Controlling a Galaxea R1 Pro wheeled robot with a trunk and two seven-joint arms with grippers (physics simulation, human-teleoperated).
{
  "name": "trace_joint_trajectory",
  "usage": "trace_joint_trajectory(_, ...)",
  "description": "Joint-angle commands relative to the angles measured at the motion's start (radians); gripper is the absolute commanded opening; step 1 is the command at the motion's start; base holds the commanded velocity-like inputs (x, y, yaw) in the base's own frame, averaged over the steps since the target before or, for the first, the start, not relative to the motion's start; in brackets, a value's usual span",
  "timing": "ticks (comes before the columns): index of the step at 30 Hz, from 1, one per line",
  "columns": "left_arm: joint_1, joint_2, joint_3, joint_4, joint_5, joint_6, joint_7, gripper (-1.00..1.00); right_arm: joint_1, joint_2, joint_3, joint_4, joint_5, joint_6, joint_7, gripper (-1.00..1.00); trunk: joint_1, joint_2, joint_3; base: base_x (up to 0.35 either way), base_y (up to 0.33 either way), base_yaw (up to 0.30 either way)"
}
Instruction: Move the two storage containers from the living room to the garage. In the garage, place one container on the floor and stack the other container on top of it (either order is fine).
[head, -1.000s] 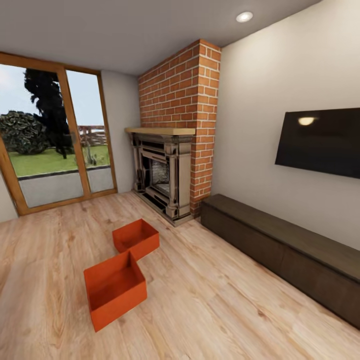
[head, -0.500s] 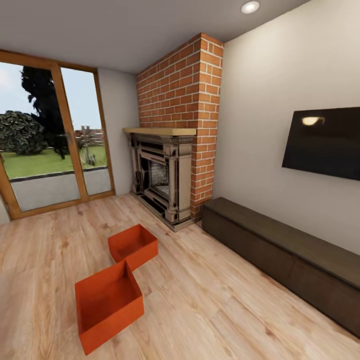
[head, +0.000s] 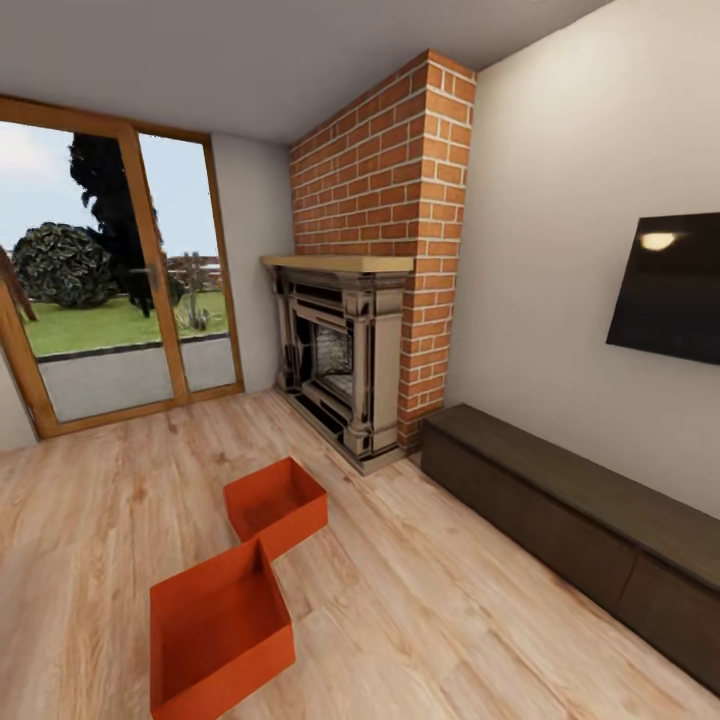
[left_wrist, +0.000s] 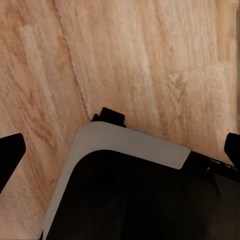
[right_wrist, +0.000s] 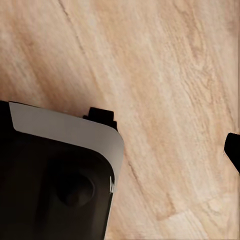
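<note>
Living room: two storage containers, near (head: 215, 630) and far (head: 277, 503), corner-to-corner on wood-plank floor (head: 430, 610) before fireplace (head: 345, 375). Jaws are open.

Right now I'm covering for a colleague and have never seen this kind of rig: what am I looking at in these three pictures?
These are simulator renders from a wheeled, two-armed robot. The big picture comes from its head camera and looks into a living room: two orange-red storage containers, the near container and the far container, sit open and empty on the wood-plank floor, their corners about touching. Behind them are a brick fireplace, glass doors, a dark low cabinet and a wall screen.

The two small pictures come from cameras on the wrists, aimed down at the same plank floor over the robot's dark, grey-edged base. The black bits at their edges are gripper fingertips, spread apart. Nothing is held.
</note>
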Motion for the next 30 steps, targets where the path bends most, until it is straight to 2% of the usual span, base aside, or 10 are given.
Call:
trace_joint_trajectory(1,0.000,0.000,-0.002,-0.001,0.010,0.001,0.001,1.00,-0.001,0.001,0.010,0.003,-0.009,-0.006,0.001,1.00,0.001,0.000,-0.001,0.325,0.000,0.017)
trace_joint_trajectory(5,0.000,0.000,-0.002,-0.001,0.010,-0.004,0.001,1.00,-0.001,0.002,0.012,0.003,-0.007,-0.006,0.001,1.00,0.001,0.000,-0.001,0.325,0.000,0.022)
trace_joint_trajectory(10,0.000,-0.001,-0.003,-0.001,0.008,-0.011,0.001,1.00,-0.001,0.001,0.010,0.003,-0.009,-0.007,0.000,1.00,0.001,0.000,-0.001,0.291,0.000,0.211)
trace_joint_trajectory(30,0.000,-0.001,-0.002,-0.001,0.007,-0.013,0.001,1.00,-0.001,0.001,0.010,0.003,-0.008,-0.007,0.000,1.00,0.001,0.000,-0.001,0.011,0.000,0.269)
